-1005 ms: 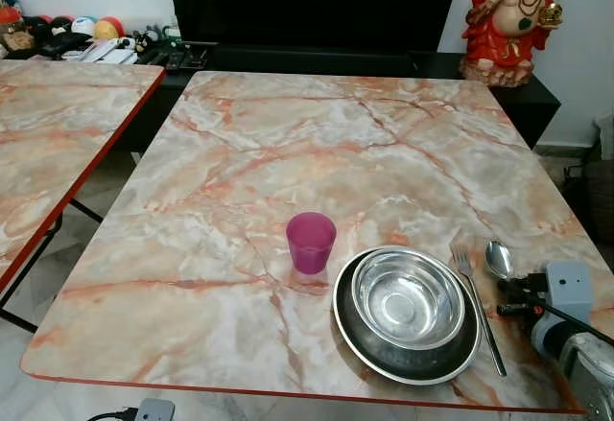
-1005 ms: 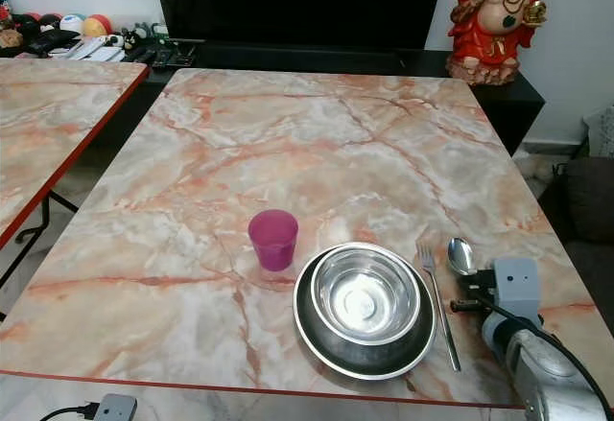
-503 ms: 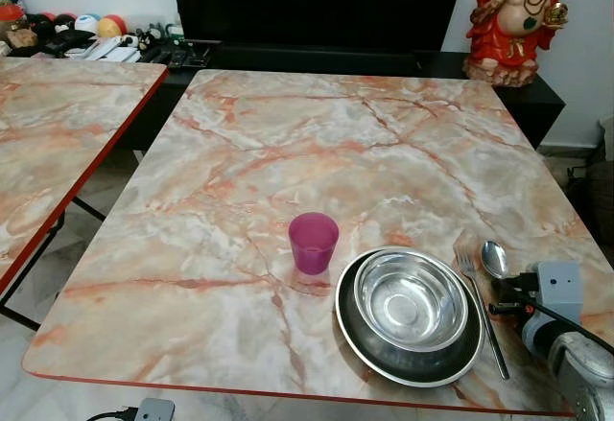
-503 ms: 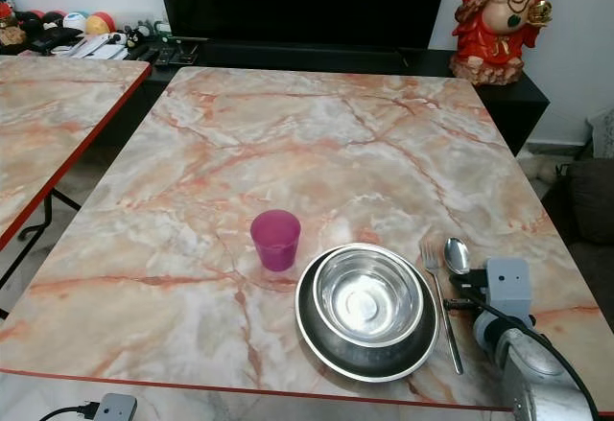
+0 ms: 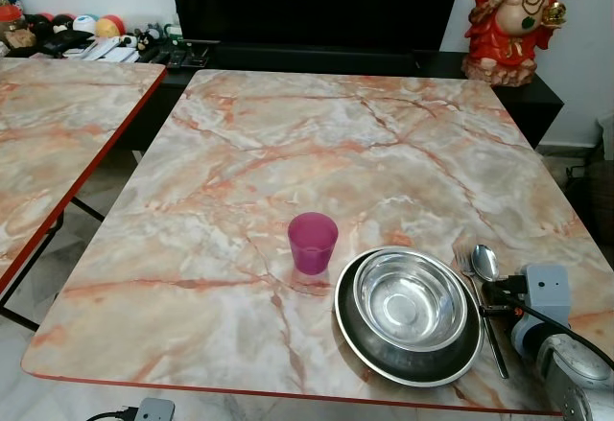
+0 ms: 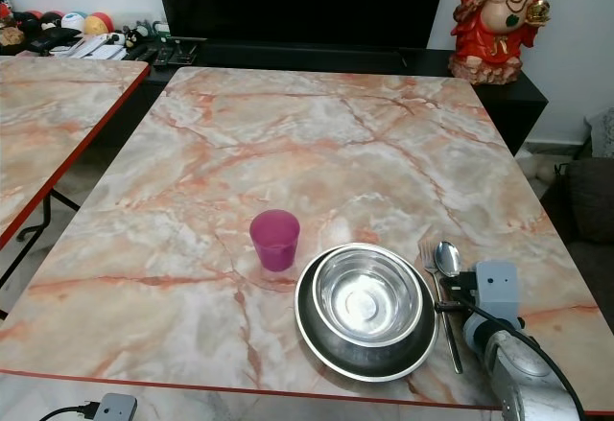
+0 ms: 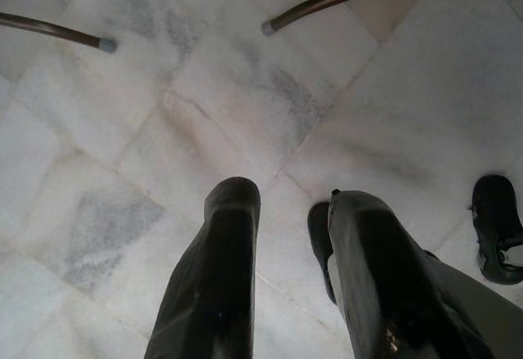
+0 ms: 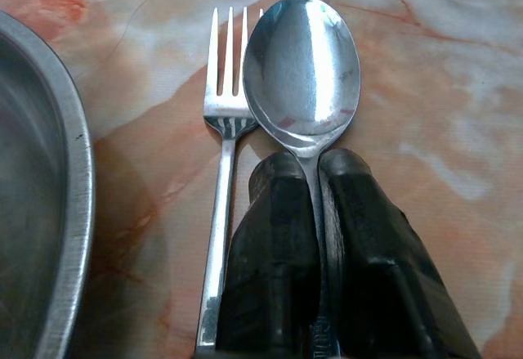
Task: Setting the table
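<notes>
The right gripper pinches the spoon by its handle — just beside the fork, by the plate.

one pink cup, one bowl, one plate, one fork, one spoon, two tables

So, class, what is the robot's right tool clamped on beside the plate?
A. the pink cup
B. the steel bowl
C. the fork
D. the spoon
D: in the right wrist view the right tool grips the spoon by its handle, with the fork lying free alongside.
</notes>
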